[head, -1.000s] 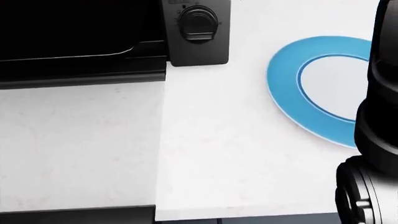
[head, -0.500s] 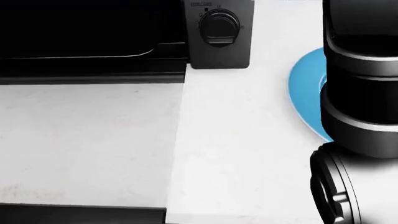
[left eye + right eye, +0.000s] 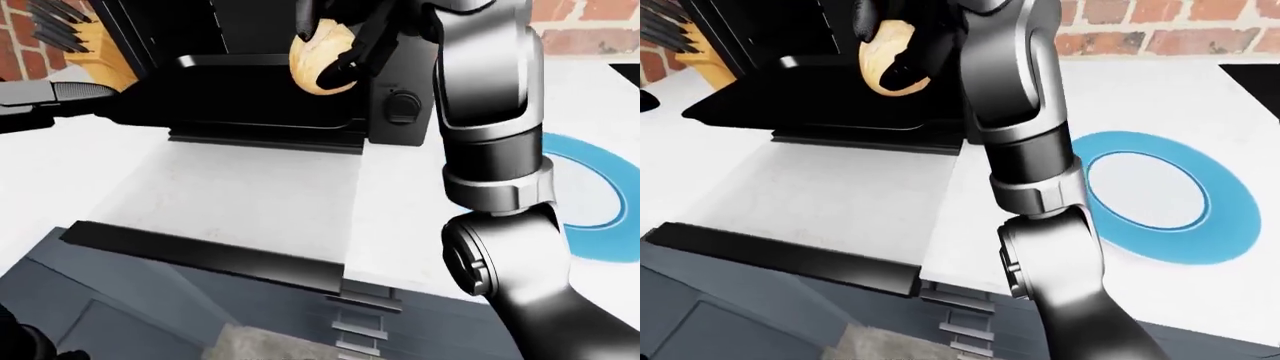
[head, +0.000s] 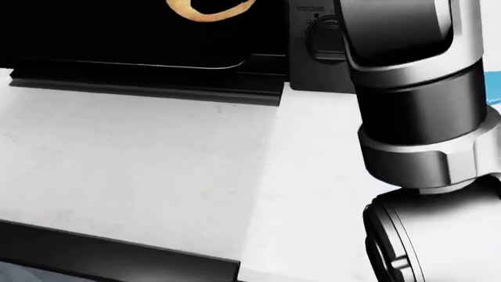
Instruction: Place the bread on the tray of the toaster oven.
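The bread (image 3: pixel 322 58) is seen as a rounded, oval loaf with a pale golden-tan, smooth matte crust, held in the air over the black tray (image 3: pixel 790 101) of the toaster oven (image 3: pixel 250 82), which is drawn out onto the counter. The loaf is clasped by the right hand (image 3: pixel 345 41), whose dark fingers (image 3: pixel 362 52) are curled round its sides in the left-eye view; in the head view only a curved sliver of crust is shown at the top edge. The tray is flat, dark and slightly glossy, with rounded corners and a raised rim. A round black knob (image 3: pixel 402 106) is set on the oven's grey panel. The right arm is built of smooth silver and black cylindrical segments. A round blue plate (image 3: pixel 1160 196) with a pale centre lies on the white, faintly speckled counter (image 3: pixel 840 202). The left hand cannot be made out.
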You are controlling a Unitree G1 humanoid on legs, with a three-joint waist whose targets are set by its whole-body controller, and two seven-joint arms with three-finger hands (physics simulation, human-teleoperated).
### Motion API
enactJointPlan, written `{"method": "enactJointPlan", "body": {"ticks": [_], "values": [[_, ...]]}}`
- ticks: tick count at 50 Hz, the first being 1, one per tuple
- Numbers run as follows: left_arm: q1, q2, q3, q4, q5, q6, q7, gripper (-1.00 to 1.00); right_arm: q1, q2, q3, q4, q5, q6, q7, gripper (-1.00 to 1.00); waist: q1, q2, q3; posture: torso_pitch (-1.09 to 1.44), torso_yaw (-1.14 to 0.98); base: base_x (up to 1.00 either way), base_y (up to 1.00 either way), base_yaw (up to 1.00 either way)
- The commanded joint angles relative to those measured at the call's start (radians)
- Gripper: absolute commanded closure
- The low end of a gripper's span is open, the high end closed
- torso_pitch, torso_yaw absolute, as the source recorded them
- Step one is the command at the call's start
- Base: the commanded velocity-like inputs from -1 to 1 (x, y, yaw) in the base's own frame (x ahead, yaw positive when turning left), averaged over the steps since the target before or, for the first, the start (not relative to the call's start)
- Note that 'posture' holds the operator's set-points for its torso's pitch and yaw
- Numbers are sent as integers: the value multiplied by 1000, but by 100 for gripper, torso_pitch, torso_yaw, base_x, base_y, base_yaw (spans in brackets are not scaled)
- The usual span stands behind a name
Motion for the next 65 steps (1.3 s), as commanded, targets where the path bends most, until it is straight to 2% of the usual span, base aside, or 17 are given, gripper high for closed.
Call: {"method": "enactJointPlan", "body": {"ticks": [1,10,22,31,43,57,65], "values": [[-21,16,14,-12,14,-25,0,-100,-39,-7,-12,3,11,-53,-39,55,5,4,-28,0,44,0,0,0],[-13,20,41,-19,7,-33,-18,-100,-58,-4,-17,104,49,-114,-88,55,54,4,-34,0,48,0,0,0],[0,12,26,-17,28,-54,-27,-100,-68,-8,-19,216,80,-185,-160,55,94,0,-41,0,48,0,0,0],[-3,1,11,-13,55,-58,-32,-100,-89,-5,-19,312,90,-243,-221,55,106,-3,-44,0,48,0,0,0],[21,-7,43,-26,55,-62,-54,-100,-106,-3,-16,420,82,-315,-284,55,115,-3,-46,0,48,0,0,0],[19,-13,27,-24,69,-63,-48,-100,-130,-15,-21,542,67,-390,-380,53,124,-5,-49,0,48,0,0,0],[13,-12,27,-22,72,-61,-54,-100,-136,-15,-21,566,64,-397,-393,48,127,-5,-50,0,48,0,0,0]]}}
